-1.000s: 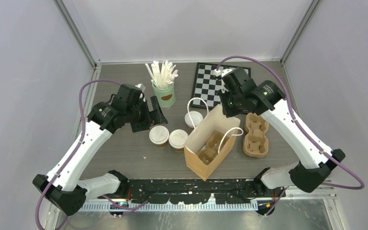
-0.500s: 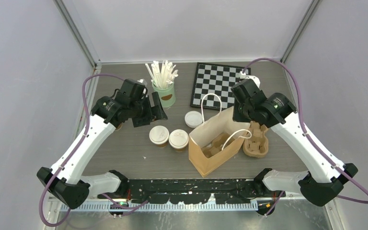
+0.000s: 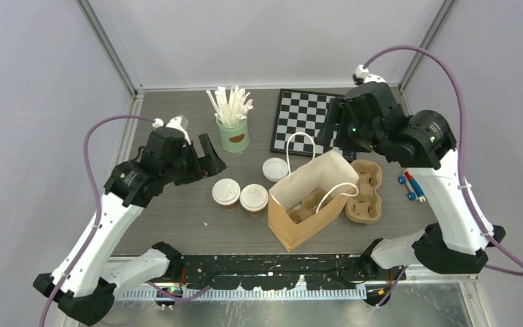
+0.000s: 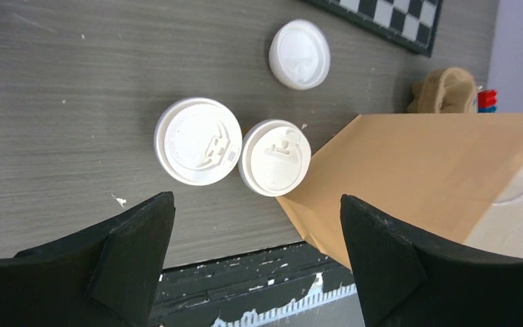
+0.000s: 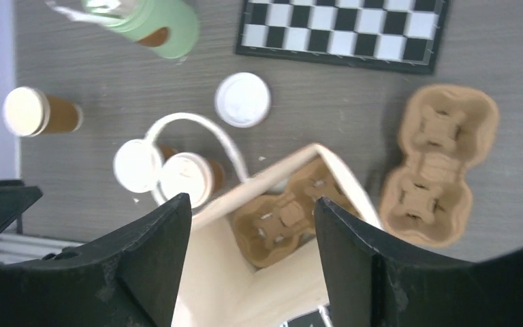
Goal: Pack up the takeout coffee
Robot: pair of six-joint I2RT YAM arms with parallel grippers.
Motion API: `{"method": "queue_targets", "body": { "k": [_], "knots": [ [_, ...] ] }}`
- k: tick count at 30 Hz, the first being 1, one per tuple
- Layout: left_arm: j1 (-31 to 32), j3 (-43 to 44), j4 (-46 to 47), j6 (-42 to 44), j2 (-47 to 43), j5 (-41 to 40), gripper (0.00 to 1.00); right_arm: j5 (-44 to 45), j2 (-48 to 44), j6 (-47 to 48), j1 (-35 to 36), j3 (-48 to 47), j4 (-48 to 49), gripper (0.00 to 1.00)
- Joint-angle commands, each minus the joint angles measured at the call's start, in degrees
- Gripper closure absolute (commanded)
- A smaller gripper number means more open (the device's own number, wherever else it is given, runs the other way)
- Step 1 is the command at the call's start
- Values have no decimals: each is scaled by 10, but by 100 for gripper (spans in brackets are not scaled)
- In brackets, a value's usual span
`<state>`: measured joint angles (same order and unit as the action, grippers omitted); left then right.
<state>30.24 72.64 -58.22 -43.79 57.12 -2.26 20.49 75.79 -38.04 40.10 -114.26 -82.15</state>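
Our left gripper (image 4: 255, 199) hung over the table (image 3: 177, 228) with its jaws spread wide and nothing held between them. Just ahead of its fingertips, in the wrist view, stood the takeout coffee: the left cup (image 3: 225, 193) and the right cup (image 3: 253, 198). Both were upright, capped with white lids and pressed side by side. The right cup sat just beside the left side of the paper bag (image 3: 293, 231); we could not tell whether they touched.

Our right gripper (image 5: 250, 201) was also wide open and empty. It hung above the bag's far side near the chessboard (image 3: 303, 119), and its camera looked down into the bag's open mouth. Inside the bag lay one brown pulp tray (image 5: 282, 221). A second pulp tray (image 3: 364, 194) lay on the table just beside the bag's right side. One white handle (image 3: 302, 141) arched up at the bag's far edge.

A loose white lid (image 3: 275, 169) lay flat between the cups and the chessboard. In the right wrist view we saw a third lidded tan cup (image 5: 41, 112), well apart from the pair. A small red and blue object (image 3: 412, 185) lay to the right of the trays.
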Motion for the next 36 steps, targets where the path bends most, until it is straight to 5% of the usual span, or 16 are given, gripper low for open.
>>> {"method": "queue_targets", "body": {
  "k": [1,8,18,36],
  "knots": [
    [-3,9,34,20,-46,-49,5,17,74,17,80,-101,4,29],
    [-3,27,-9,34,-129,-150,0,-25,239,117,188,-247,29,25],
    [-3,37,-15,53,-226,-216,0,-135,359,291,207,-175,70,22],
    [-3,51,-27,80,-233,-221,0,-162,414,375,207,-35,81,20]
  ]
}}
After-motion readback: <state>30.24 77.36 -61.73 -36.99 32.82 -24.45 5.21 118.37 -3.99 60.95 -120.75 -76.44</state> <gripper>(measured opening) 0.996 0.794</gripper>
